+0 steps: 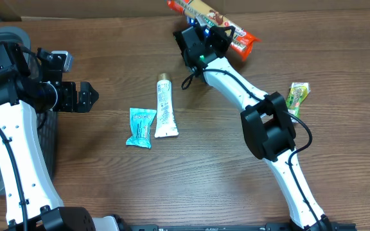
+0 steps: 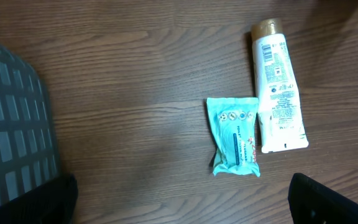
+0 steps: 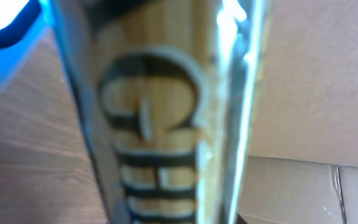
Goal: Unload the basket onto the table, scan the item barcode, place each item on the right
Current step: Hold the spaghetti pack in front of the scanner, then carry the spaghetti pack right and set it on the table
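Two robot arms share a wooden table. The right gripper is clamped on a long orange snack packet at the far edge, beside a cardboard wall, and the packet's blurred lettering fills the wrist camera. The left gripper hangs with jaws spread wide, holding nothing, near a grey basket. Between the arms lie a teal wipes packet just beside a white tube. A green sachet sits apart.

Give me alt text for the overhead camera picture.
The right arm's fingers are shut on a long orange snack packet at the far edge of the table. A white tube and teal pouch lie mid-table; the left arm's fingers are open.
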`<state>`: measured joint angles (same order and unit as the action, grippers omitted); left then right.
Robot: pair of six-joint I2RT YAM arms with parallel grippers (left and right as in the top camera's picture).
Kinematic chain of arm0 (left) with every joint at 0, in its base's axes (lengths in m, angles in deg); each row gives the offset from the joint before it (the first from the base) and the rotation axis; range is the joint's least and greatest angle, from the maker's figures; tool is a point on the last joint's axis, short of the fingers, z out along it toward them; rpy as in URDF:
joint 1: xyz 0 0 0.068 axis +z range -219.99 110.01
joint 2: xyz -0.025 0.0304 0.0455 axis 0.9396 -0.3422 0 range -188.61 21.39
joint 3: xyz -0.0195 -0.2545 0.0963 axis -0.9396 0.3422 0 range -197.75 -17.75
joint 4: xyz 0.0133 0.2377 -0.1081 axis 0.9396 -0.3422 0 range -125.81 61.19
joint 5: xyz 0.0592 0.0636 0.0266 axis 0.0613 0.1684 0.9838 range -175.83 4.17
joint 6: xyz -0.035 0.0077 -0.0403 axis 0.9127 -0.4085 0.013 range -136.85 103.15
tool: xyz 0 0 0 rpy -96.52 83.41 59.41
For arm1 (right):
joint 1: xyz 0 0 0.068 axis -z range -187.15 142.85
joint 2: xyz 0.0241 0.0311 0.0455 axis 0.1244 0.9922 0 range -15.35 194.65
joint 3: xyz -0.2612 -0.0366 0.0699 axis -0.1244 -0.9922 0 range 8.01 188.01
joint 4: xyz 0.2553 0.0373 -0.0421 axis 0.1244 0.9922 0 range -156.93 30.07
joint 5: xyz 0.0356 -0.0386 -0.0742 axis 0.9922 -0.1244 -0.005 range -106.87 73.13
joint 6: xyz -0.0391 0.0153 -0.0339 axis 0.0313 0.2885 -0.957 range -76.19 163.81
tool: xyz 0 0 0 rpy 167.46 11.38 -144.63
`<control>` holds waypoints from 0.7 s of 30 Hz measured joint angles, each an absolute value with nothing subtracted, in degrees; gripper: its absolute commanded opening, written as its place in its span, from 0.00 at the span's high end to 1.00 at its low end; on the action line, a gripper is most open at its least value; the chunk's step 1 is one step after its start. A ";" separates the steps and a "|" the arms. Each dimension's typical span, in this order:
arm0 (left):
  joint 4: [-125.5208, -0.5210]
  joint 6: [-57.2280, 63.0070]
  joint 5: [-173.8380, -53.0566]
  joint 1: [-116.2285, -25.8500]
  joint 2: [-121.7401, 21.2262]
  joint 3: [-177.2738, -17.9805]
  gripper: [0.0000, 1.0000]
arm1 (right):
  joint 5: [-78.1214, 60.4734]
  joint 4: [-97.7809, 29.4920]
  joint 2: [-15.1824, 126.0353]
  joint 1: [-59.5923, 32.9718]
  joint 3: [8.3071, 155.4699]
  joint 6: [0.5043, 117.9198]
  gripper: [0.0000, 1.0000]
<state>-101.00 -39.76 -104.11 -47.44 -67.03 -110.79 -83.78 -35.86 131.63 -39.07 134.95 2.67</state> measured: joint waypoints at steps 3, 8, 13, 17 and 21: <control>-101.00 -39.76 -104.11 -47.44 -67.03 -110.76 0.00 | -79.52 -26.57 130.38 -39.40 134.82 6.17 0.96; -101.02 -39.79 -104.11 -47.47 -67.03 -110.76 0.01 | -61.12 -5.48 120.70 -39.05 133.96 21.92 0.96; -100.98 -39.79 -104.09 -47.44 -67.03 -110.76 0.00 | -36.11 7.18 104.16 -33.89 133.94 42.56 0.96; -101.00 -39.79 -104.11 -47.44 -67.03 -110.76 0.00 | -22.08 15.59 95.13 -23.68 135.69 55.71 0.96; -100.98 -39.76 -104.11 -47.44 -67.03 -110.76 0.00 | -17.18 16.86 94.54 -14.76 132.56 64.72 0.96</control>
<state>-100.98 -39.76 -104.11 -47.44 -67.03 -110.76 -17.18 16.86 94.54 -14.76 132.56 64.72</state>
